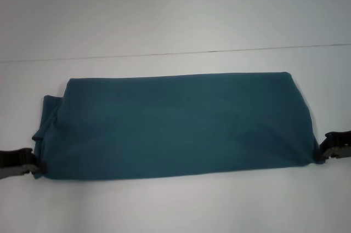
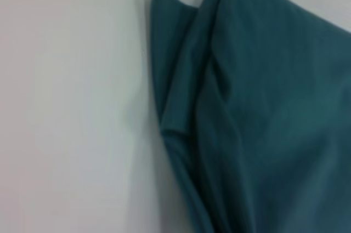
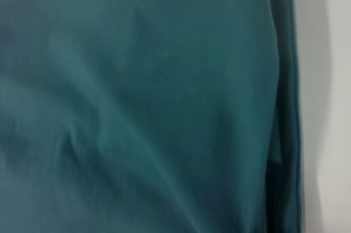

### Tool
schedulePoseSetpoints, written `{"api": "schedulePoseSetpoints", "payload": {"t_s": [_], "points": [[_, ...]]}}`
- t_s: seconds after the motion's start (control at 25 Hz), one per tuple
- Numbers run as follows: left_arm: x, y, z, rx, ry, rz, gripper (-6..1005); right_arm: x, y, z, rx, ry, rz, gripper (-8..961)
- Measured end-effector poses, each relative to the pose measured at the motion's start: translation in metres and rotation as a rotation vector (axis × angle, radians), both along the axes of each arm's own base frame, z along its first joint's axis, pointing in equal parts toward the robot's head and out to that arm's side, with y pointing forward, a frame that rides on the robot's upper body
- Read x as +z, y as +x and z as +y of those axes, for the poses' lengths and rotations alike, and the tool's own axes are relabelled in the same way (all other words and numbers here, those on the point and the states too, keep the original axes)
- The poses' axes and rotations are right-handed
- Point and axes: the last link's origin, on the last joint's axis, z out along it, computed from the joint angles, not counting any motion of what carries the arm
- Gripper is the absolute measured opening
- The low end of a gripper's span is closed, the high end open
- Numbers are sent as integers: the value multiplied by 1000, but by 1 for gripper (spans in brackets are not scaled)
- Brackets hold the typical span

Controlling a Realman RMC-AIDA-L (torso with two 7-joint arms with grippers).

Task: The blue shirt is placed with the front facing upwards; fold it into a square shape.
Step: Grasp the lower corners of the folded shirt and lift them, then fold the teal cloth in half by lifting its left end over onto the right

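Head view: the blue shirt [image 1: 175, 126] is lying mid-frame as a wide folded band on the white surface [image 1: 175, 13]; the left gripper [image 1: 34, 163] and right gripper [image 1: 322, 152] are meeting its lower corners, probably readying another fold, whether they are pinching cannot be told. Left wrist view: layered shirt edges are lying beside bare surface. Right wrist view: cloth is filling the frame.

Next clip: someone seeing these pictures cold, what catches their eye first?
The large teal-blue cotton shirt, already folded into a long band with no print showing, lies across the white table. The left gripper sits at the band's near left corner and the right gripper at its near right corner, both low at the table. At the left end, looser layers stick out past the fold.
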Motion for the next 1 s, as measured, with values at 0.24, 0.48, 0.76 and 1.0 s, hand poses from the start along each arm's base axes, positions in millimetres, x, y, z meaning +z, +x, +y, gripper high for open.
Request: {"api": "schedulePoseSetpoints", "payload": {"t_s": [0.24, 0.48, 0.76, 1.0], "points": [[16, -3, 0, -9, 78, -78, 16, 2, -3, 3, 22, 18, 4, 9], [30, -15, -3, 40, 146, -103, 95, 11, -3, 6, 34, 48, 1, 173], [43, -13, 1, 36, 240, -179, 340, 41, -11, 10, 130, 225, 160, 453], [44, -2, 7, -18, 294, -275, 717, 37, -30, 5, 283, 271, 377, 642]]}}
